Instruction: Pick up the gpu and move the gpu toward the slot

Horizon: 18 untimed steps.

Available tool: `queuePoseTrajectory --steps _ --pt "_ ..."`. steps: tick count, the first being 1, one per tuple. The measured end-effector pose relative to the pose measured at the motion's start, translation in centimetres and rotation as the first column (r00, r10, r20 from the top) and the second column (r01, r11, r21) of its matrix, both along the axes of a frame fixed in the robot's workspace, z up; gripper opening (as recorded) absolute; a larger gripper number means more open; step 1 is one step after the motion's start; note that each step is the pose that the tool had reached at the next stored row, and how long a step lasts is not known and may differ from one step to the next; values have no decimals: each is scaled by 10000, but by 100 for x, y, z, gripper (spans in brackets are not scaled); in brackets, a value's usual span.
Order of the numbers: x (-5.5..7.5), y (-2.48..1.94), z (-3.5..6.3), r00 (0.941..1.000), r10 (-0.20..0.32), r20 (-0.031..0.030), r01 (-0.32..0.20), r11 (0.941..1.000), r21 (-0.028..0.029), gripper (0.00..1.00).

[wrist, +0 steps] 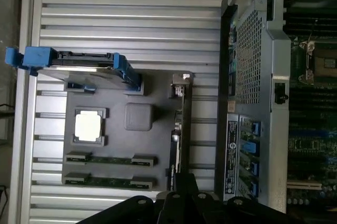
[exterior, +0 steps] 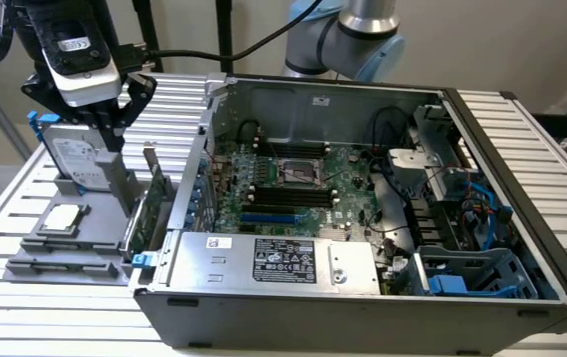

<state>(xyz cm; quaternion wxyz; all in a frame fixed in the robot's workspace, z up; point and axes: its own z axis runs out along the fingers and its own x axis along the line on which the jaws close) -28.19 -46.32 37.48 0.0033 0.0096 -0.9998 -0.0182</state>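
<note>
gpu: the gpu (exterior: 147, 208) (wrist: 178, 134) stands on its long edge in a gray tray (exterior: 25, 271) (wrist: 118, 145), on the side of the tray next to the computer case (exterior: 363, 312) (wrist: 247, 50); its metal bracket is at the far end.
pincer: the pincer (exterior: 114, 145) (wrist: 181, 192) has its black fingers together. In the exterior view it hangs above the tray, over a gray post (exterior: 114, 186) (wrist: 139, 116). In the wrist view its tips line up with the card's near end; I cannot tell whether they touch the card.
tray, other contents: a hard drive (exterior: 77, 160) (wrist: 87, 74) with blue rails stands upright at the far end. A square processor chip (exterior: 62, 217) (wrist: 88, 127) lies flat near the middle. Two memory sticks (exterior: 60, 245) (wrist: 110, 159) lie side by side at the near end.
case: open at the top, just beside the tray on the exterior view's right.
inside the case: a green motherboard (exterior: 298, 175) (wrist: 313, 103) lies on the bottom, with a blue slot (exterior: 268, 219) along its near edge. A silver power supply (exterior: 274, 260) sits against the near wall.
surface: the ribbed metal surface (exterior: 55, 320) (wrist: 131, 18) carries both tray and case.
arm: a gray and blue joint (exterior: 348, 33) rises behind the case.
</note>
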Motion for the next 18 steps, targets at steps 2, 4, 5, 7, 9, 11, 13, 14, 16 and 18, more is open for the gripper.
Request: queuePoseTrajectory --steps 2,4,5,7,9,11,13,14,16,18 --pt "0 0 0 10000 0 0 0 10000 -1 12" --pt "0 0 0 10000 0 0 0 10000 0 18" --pt "0 0 0 10000 0 0 0 10000 0 24" --pt "0 0 0 10000 0 0 0 10000 -1 30" --pt "1 0 -1 10000 0 0 0 10000 -3 36" --pt "1 1 -6 10000 1 0 -1 10000 -4 47" --pt "1 0 -24 10000 1 1 -1 10000 -4 54" --pt "1 0 -41 10000 1 2 -1 10000 -4 54" --pt "0 0 -77 10000 -9 5 9 10000 -4 54" --pt "0 0 -114 10000 -42 5 42 10000 -4 54"
